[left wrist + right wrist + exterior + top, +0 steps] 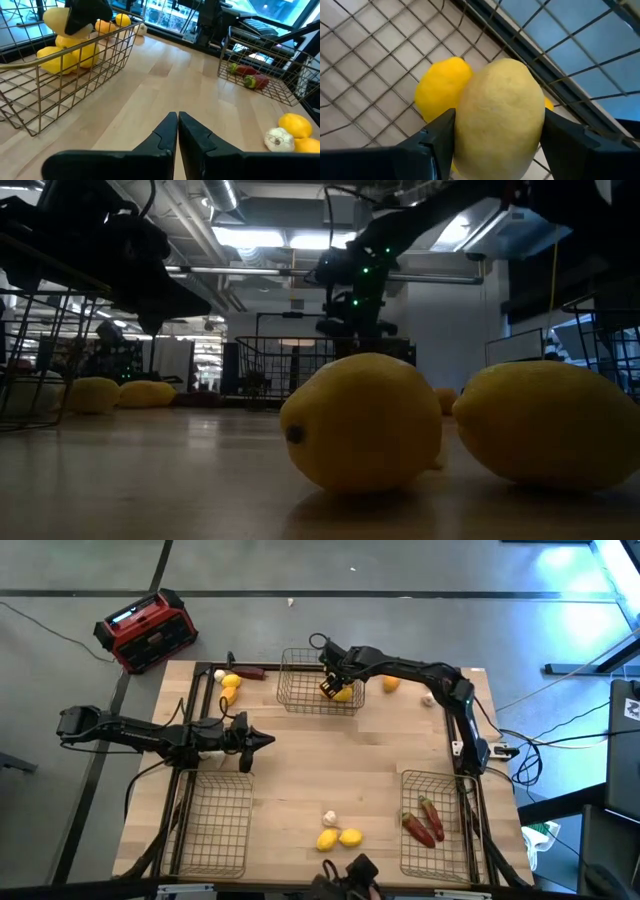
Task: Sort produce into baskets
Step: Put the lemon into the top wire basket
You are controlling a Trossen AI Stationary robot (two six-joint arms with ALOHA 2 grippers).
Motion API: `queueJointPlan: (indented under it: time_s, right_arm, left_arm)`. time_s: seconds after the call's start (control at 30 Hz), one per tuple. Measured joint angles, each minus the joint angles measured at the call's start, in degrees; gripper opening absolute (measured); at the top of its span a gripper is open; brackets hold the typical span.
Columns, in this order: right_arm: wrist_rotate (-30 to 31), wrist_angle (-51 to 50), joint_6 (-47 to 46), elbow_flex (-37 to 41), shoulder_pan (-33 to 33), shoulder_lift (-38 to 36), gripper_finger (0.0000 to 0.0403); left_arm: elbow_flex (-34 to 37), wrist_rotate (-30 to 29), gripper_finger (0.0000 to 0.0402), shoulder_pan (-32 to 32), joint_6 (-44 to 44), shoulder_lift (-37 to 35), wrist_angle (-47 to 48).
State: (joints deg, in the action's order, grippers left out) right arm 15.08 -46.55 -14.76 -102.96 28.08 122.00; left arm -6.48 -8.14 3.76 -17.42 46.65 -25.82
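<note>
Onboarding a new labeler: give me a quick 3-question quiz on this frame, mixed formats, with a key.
1. True or false: the right gripper is shut on a yellow lemon above the far wire basket.
2. Multiple choice: what lies in the near right basket? A) garlic bulbs B) dark red chili-like pieces C) nothing
3. Fill in: the left gripper hovers over bare table with its fingers ____.

Key: 1 true; 2 B; 3 shut.
</note>
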Motion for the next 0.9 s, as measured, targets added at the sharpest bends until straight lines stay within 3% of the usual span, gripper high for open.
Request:
queueJointPlan:
  time_s: [0.4,0.67,0.9]
  right_arm:
    - [-0.69,0.26,-0.30,0.00,0.08,1.18,0.0234]
    - [4.37,0.19,-3.17,0.00,-0.01,1.18,0.0234]
    - [3.81,0.22,-1.69,0.00,-0.01,1.18,0.0234]
  left_arm:
    - [0.01,0.00,0.0013,0.01,0.88,0.00,-0.02]
    - [0.02,0.00,0.0013,0.01,0.88,0.00,-0.02]
    - [0.02,0.00,0.0013,0.01,0.86,0.00,-0.02]
